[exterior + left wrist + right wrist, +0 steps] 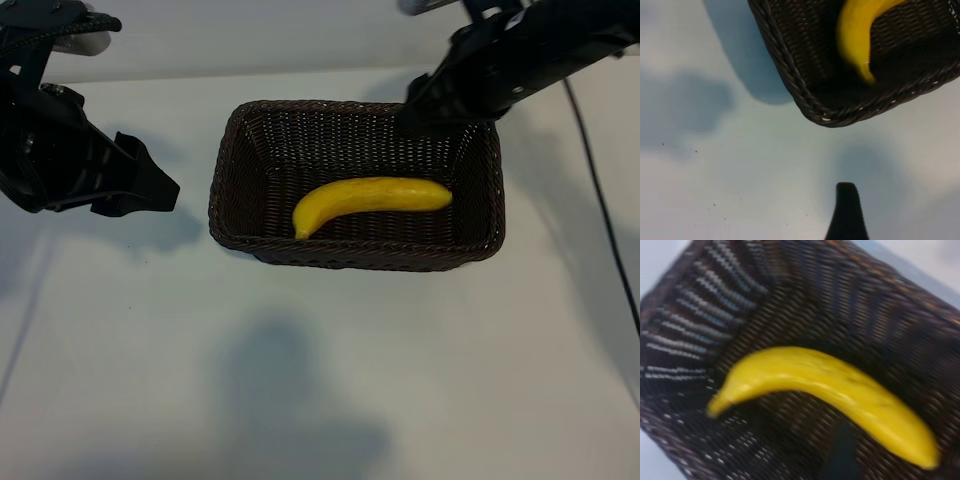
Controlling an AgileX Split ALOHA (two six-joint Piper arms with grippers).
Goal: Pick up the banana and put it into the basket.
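Smooth bright-yellow curved banana (370,200) lies flat on the floor of the dark-brown rectangular woven wicker basket (228,190), nothing touching it. In the exterior view it runs roughly 8 to 3 o'clock across the basket floor, bulge toward 12, narrower end low at about 8 o'clock near the front-left corner, blunter end at about 3 o'clock close to the right wall. Skin is clean yellow with a few faint dark flecks visible in the right wrist view (830,387); narrow end tapers to a paler tip. The left wrist view shows that tapered end (855,40) inside the rounded basket corner (805,95).

Basket sits on the white table (300,380), rounded corners, low flared sides, weave open enough to see light through at the rim.

Right black pincer (412,118) hangs over the basket's back rim at about 1 o'clock from the banana, above it and apart; jaws spread, holding nothing. One dark fingertip (842,457) shows blurred in the right wrist view, just off the banana's underside.

Left black pincer (150,185) sits over the table at 9 o'clock from the basket, well apart, jaws wide and empty; one fingertip (847,212) shows over bare table.
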